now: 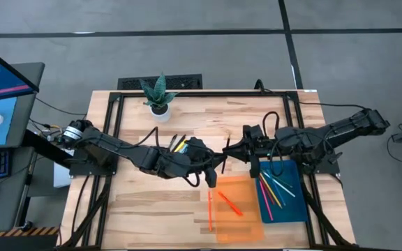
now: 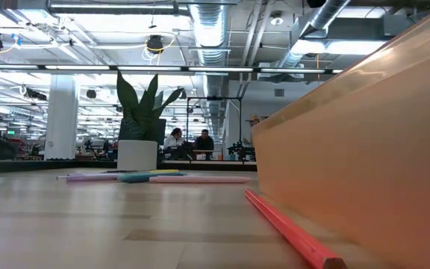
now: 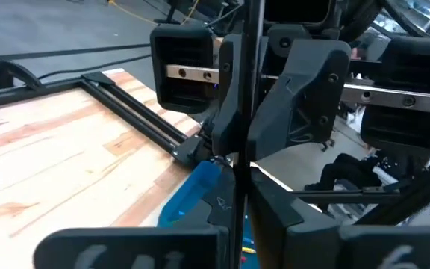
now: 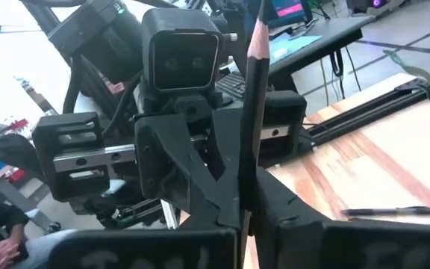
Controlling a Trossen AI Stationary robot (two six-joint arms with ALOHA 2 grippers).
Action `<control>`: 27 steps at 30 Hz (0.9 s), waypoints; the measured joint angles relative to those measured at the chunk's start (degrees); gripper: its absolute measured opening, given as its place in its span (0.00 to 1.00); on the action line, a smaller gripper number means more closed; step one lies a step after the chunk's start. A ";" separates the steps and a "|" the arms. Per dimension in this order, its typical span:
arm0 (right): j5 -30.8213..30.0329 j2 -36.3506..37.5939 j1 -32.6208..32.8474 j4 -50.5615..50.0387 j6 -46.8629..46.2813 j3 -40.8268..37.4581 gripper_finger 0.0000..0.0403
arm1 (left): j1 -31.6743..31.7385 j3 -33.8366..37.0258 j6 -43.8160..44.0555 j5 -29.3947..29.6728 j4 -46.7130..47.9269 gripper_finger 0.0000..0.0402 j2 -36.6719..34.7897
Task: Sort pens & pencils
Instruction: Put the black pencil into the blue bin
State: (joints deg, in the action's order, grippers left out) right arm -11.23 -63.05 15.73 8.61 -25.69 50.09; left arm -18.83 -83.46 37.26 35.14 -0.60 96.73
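A pale wooden table (image 1: 159, 209) with a black metal frame stands on a grey floor, and behind it opens a large hall with ceiling ducts, where two people sit far off. Above the middle of the table a thin black pencil (image 1: 224, 155) stands nearly upright between the two arms; the left gripper (image 1: 213, 174) and the right gripper (image 1: 230, 149) meet face to face there, and both have their fingers pressed together on this pencil, its sharpened tip showing in the right wrist view (image 4: 257, 33). A translucent flat orange tray (image 1: 238, 208) lies at the near edge with one orange stick inside; a second orange stick (image 1: 210, 209) lies just beside its left wall. To the right, touching it, a flat blue tray (image 1: 285, 196) holds a few crossed sticks, pink, yellow and white. A small heap of pens (image 1: 178, 144) lies near a potted plant (image 1: 158, 96) at the far edge. The table's near left part is bare wood.
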 joint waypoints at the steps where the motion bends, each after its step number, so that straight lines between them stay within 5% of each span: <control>1: -0.13 0.00 0.00 -0.02 -0.43 0.00 0.06 | 0.04 0.00 -0.11 -0.20 0.02 0.03 0.00; 6: -1.43 0.37 -0.44 -1.07 -1.65 0.04 0.06 | 0.11 -0.11 1.33 -0.12 2.21 0.04 -0.07; 14: -8.26 5.00 -2.85 -21.20 -2.15 6.73 0.06 | -0.62 -0.03 4.44 -4.45 7.13 0.22 -0.11; 20: -10.14 9.16 -3.41 -43.99 -7.89 11.61 0.06 | -1.25 -0.03 10.93 -7.04 11.81 0.34 -0.19; 27: -10.16 12.78 4.35 -75.43 -28.75 9.56 0.06 | -4.01 -0.05 19.29 -5.94 22.86 0.33 -0.66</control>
State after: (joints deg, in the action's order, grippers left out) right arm -21.39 -50.27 20.07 -66.82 -54.44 59.65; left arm -22.84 -83.50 56.56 29.20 22.26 96.07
